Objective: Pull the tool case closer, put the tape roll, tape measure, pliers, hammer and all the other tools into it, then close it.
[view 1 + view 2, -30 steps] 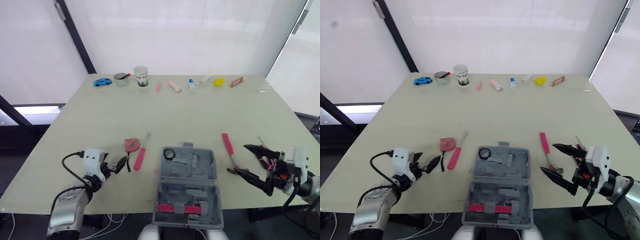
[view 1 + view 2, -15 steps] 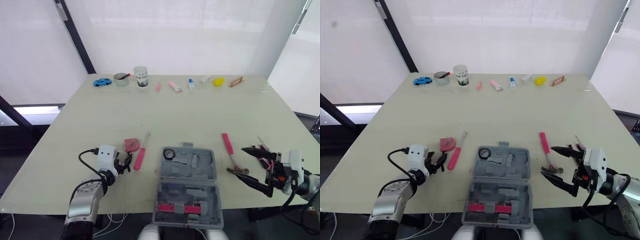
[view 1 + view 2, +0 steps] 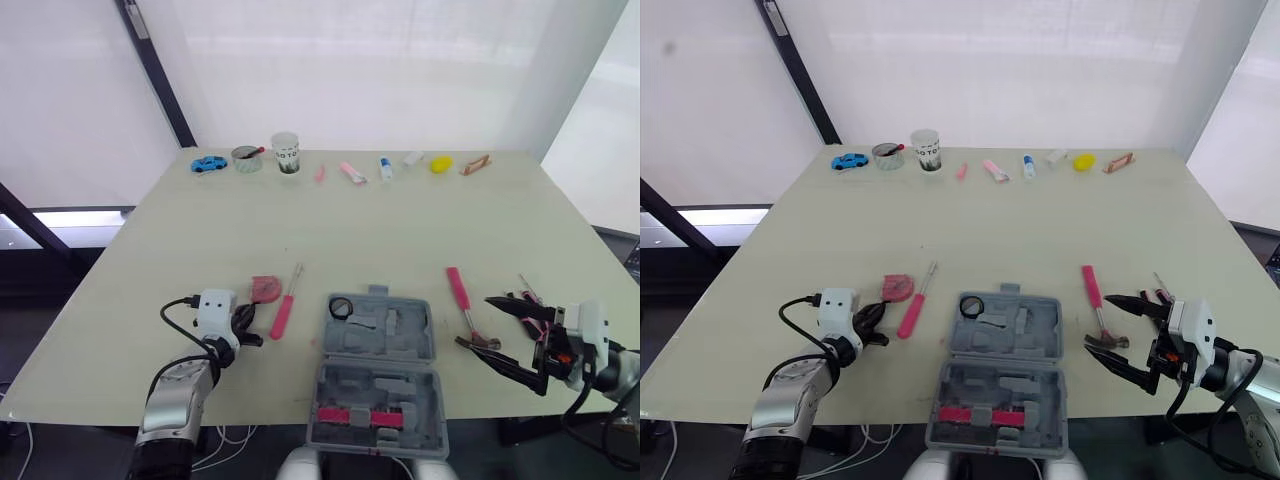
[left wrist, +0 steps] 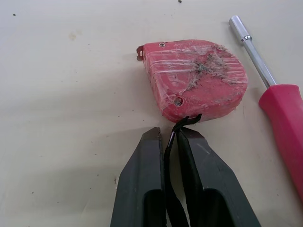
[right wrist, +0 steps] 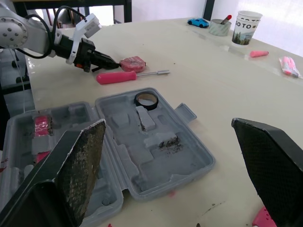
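So this one's early on, I'd say. The case (image 3: 378, 345) lies open at the near edge of the table (image 3: 400, 230), right in front of the robot, so the pull-it-closer part looks done. The tape roll (image 3: 340, 308) sits in a pocket of the far half, and there's something pink (image 3: 352, 416) seated in the near half, can't tell what. Everything else is out on the table. The tape measure (image 4: 194, 78) lies left of the case with a pink-handled screwdriver (image 3: 283, 315) just beside it, and the hammer (image 3: 463, 305) lies right of the case, head toward the near edge. There are a couple of thin pink bits (image 3: 527, 292) by the right arm that might be the pliers, but they're too small to call. The left tool (image 4: 169, 137) is down at the table, fingers pinched together on the tape measure's black strap (image 4: 182, 124), the tips just short of the red body. So I'd guess the tape measure is the step in hand. The right tool (image 3: 488, 328) hangs spread wide open near the hammer head, holding nothing. By my count that leaves the tape measure, screwdriver, hammer and pliers to load, and then the lid to shut. Less than halfway, I'd say.
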Robot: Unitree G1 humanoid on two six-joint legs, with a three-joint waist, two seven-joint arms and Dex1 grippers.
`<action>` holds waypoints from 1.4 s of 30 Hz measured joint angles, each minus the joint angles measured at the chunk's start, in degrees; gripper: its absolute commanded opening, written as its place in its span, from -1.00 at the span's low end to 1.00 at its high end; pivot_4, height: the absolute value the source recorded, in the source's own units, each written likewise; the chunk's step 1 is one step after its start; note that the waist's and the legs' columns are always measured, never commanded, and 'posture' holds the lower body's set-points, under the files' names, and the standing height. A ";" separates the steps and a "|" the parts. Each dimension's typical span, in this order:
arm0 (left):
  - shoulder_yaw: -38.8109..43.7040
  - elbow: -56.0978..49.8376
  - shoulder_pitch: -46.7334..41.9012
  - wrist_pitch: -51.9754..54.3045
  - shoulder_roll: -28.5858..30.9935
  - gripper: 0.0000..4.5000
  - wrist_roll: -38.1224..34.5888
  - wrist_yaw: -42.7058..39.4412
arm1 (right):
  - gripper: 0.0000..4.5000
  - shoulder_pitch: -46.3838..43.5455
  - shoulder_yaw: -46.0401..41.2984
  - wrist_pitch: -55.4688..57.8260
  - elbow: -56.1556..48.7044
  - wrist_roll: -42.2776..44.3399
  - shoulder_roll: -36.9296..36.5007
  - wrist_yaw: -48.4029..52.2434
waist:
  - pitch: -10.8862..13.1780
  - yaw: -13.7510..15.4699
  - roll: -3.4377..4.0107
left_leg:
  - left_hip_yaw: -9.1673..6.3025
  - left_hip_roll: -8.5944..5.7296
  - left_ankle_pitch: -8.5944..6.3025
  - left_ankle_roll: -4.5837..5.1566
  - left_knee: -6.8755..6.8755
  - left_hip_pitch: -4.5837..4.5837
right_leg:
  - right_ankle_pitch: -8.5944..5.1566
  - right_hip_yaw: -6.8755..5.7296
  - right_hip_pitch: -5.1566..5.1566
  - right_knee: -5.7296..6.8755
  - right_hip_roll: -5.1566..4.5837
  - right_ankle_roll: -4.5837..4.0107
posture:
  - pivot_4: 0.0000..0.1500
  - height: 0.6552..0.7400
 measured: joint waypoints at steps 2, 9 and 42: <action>-0.05 -0.03 0.03 -0.08 -0.22 -0.99 -0.03 -0.05 | 1.00 -0.15 0.12 -0.03 0.07 -0.02 0.02 0.05 | 0.00 0.22 0.00 | 0.01 0.00 0.00 0.00 0.00 0.00 | 0.00 0.00 0.00 -0.01 0.00 0.00 | 1.00 1.00; -0.03 -0.78 0.88 -0.14 -0.04 -0.99 -0.16 -0.85 | 1.00 -0.63 0.21 -0.08 0.27 -0.04 0.75 0.14 | 0.00 0.38 0.00 | 0.01 0.00 0.00 0.00 -0.01 0.00 | 0.00 0.01 0.00 -0.01 0.00 -0.01 | 1.00 1.00; -0.53 -26.25 29.70 12.66 23.33 -0.99 -9.10 -29.75 | 1.00 -1.71 6.92 4.92 -1.77 2.57 -2.08 10.17 | 0.07 -0.38 0.06 | 0.09 0.27 -0.01 -0.01 -0.12 -0.04 | -0.17 -0.03 -0.12 -0.11 -0.17 -0.26 | 1.00 1.00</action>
